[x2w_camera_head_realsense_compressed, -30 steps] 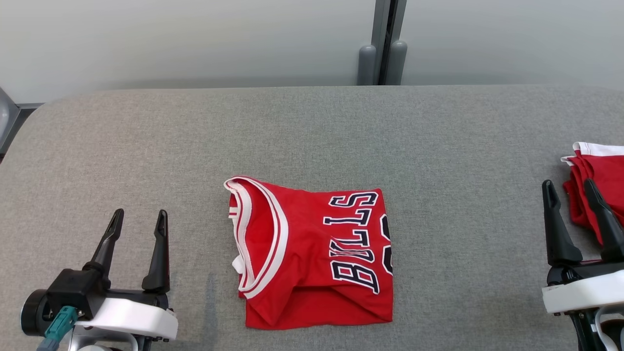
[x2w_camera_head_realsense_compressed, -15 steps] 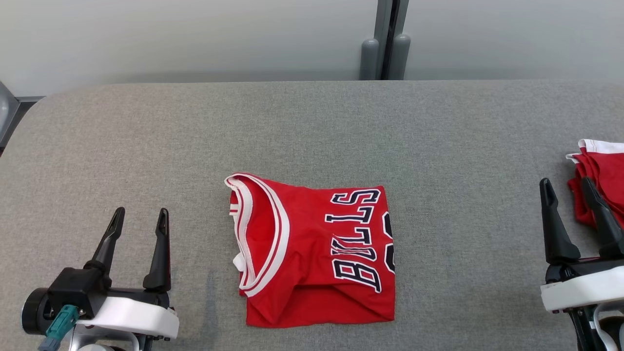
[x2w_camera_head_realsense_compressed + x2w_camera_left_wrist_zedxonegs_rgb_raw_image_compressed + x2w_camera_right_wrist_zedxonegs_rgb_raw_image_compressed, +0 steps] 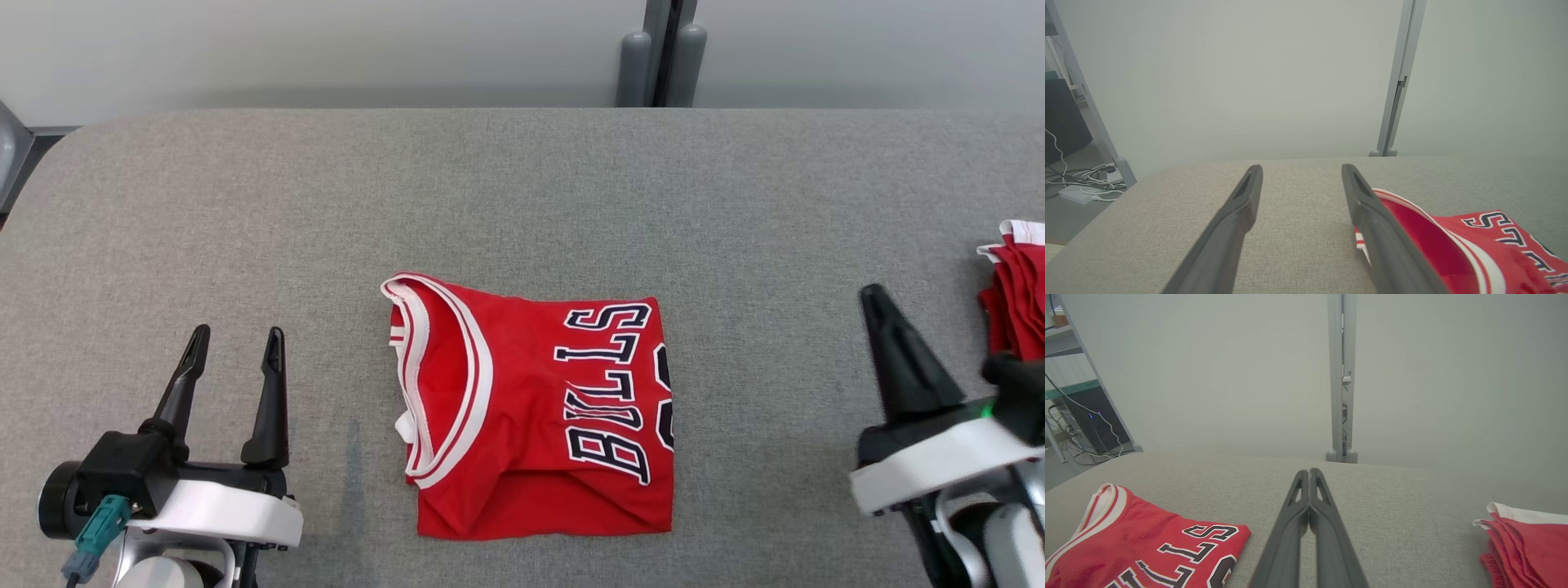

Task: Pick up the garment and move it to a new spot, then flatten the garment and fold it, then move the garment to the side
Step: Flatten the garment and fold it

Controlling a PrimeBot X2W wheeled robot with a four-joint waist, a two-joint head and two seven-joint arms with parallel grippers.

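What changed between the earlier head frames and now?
The right gripper closed, empty, its two fingers now pressed together. The head camera shifted, so the whole picture slid. The left gripper stayed open; the folded jersey and the red garment at the right stayed put.

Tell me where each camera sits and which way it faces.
Left wrist view: on the left wrist, looking along the open left end effector across the table toward the wall; red jersey at right.
Right wrist view: on the right wrist, looking along the shut right end effector toward the wall; second red garment at right.
Head view: on the head, looking down at the table; both end effectors at the lower corners.
Shared: all three show the jersey.
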